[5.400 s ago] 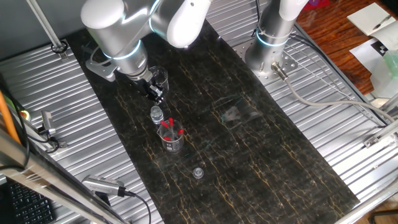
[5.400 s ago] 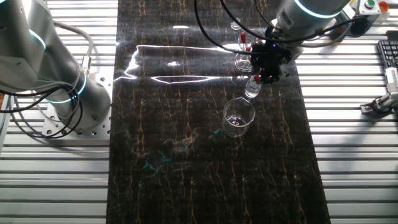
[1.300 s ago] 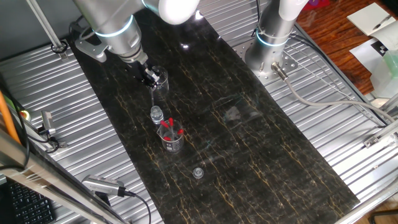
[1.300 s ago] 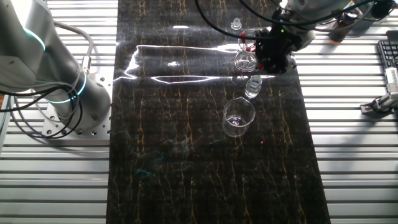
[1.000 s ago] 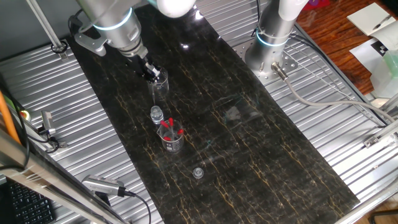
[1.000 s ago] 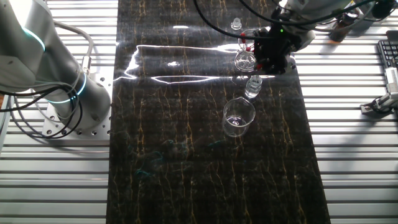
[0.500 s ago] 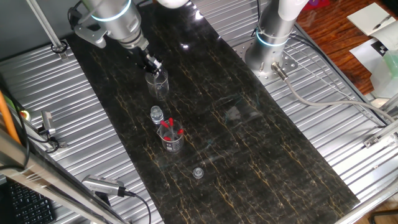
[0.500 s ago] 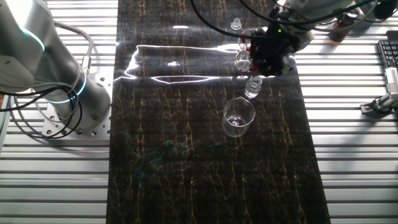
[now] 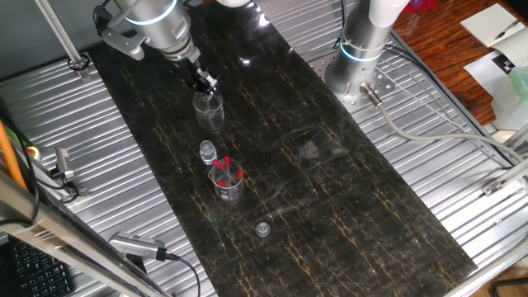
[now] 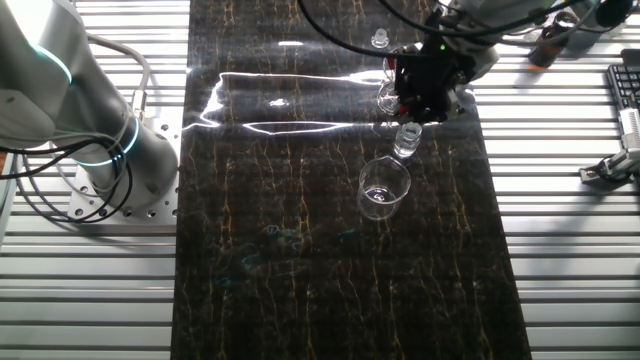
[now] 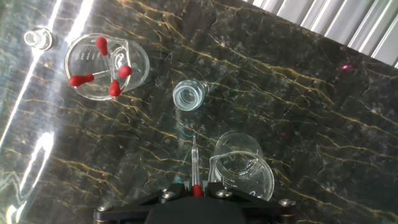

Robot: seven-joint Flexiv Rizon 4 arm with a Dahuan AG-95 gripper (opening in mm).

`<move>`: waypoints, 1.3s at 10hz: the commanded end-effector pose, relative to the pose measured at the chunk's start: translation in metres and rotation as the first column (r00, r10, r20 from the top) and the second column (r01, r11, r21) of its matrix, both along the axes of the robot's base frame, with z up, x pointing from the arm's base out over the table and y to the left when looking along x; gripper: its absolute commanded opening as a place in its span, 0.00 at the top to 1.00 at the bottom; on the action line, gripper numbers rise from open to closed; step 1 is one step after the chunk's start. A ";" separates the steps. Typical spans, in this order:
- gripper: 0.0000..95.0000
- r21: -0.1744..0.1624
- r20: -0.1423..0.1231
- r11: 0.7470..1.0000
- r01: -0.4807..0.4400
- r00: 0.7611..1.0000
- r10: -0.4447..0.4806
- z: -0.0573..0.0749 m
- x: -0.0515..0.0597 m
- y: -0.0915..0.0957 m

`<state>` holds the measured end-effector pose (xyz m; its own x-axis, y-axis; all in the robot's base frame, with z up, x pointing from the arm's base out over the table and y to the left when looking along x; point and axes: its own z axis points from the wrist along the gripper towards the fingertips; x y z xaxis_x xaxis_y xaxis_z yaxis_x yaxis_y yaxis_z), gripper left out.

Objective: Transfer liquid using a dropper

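My gripper (image 11: 196, 194) is shut on a dropper (image 11: 194, 163). Its red bulb sits between the jaws and its thin glass tip points down at the table, between a small open clear vial (image 11: 189, 94) and a larger clear beaker (image 11: 239, 171). In one fixed view the gripper (image 9: 202, 81) hovers just above that beaker (image 9: 209, 109), with the vial (image 9: 208, 153) in front of it. In the other fixed view the gripper (image 10: 420, 95) hangs behind the vial (image 10: 406, 138) and the beaker (image 10: 384, 188).
A second beaker (image 11: 106, 62) holds several more red-bulbed droppers; it also shows in one fixed view (image 9: 227, 181). A small clear cap (image 11: 36, 38) lies alone on the dark mat (image 9: 262, 228). A second grey arm's base (image 9: 363, 49) stands at the mat's edge.
My gripper has moved with the dropper from above the vial towards the far end of the mat, and now hangs over the larger beaker. The glassware has not moved.
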<state>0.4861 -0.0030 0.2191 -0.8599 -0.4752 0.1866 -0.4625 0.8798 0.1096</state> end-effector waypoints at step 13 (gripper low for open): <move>1.00 -0.022 0.045 0.997 0.072 0.996 -0.071 -0.001 0.000 0.000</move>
<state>0.4871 -0.0027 0.2187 -0.8958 -0.4139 0.1619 -0.4073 0.9103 0.0737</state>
